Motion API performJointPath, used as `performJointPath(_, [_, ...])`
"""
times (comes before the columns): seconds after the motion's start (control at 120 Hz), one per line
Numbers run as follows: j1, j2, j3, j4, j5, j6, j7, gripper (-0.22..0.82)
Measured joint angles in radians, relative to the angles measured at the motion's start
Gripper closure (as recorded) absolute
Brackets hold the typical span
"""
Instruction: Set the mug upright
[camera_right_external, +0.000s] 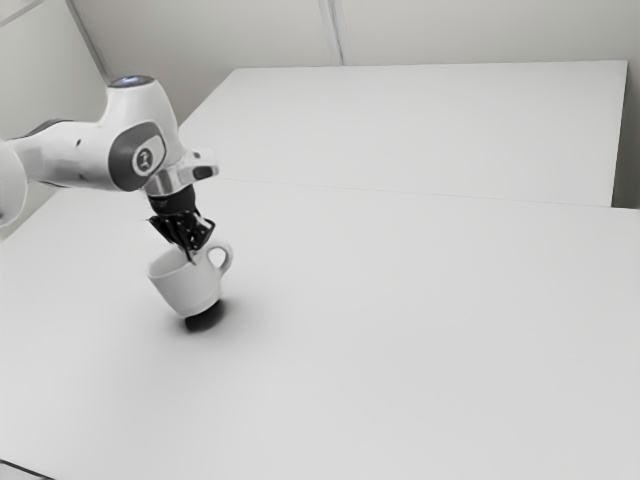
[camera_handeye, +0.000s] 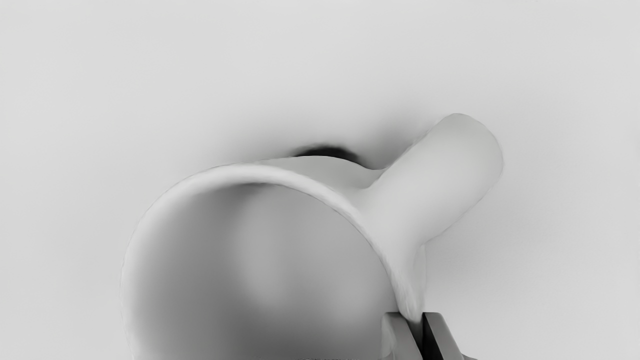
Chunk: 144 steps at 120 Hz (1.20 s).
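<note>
Because the mug (camera_right_external: 188, 290) is leaning, the claw (camera_handeye: 419, 316) is pinching its rim (camera_handeye: 407, 300), presumably to bring its base flat onto the counter (camera_right_external: 400, 350).

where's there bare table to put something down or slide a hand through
Widest patch: the white table on the exterior view's right of the mug's handle. Another lies between the white mug and the table's near side. It's crowded at the mug's rim, where the end effector grips, and above, where the arm comes in.
</note>
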<state>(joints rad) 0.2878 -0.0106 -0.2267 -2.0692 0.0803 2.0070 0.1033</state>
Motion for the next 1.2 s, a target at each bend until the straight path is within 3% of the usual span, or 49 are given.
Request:
performJointPath(0.233, [-0.085, -0.012, -0.055, -0.064, 0.077, 0.106, -0.162, 0.79])
performJointPath(0.442, [-0.094, 0.011, -0.065, -0.074, 0.112, 0.146, -0.276, 0.79])
performJointPath(0.625, [-0.100, 0.012, -0.075, -0.073, 0.118, 0.145, -0.345, 0.39])
performJointPath(0.75, [-0.102, -0.011, -0.075, -0.071, 0.119, 0.142, -0.381, 0.22])
performJointPath(1.05, [0.031, -0.039, -0.072, -0.005, 0.116, 0.064, -0.435, 0.05])
performJointPath(1.2, [-0.008, -0.049, -0.065, 0.053, 0.108, -0.004, -0.431, 0.03])
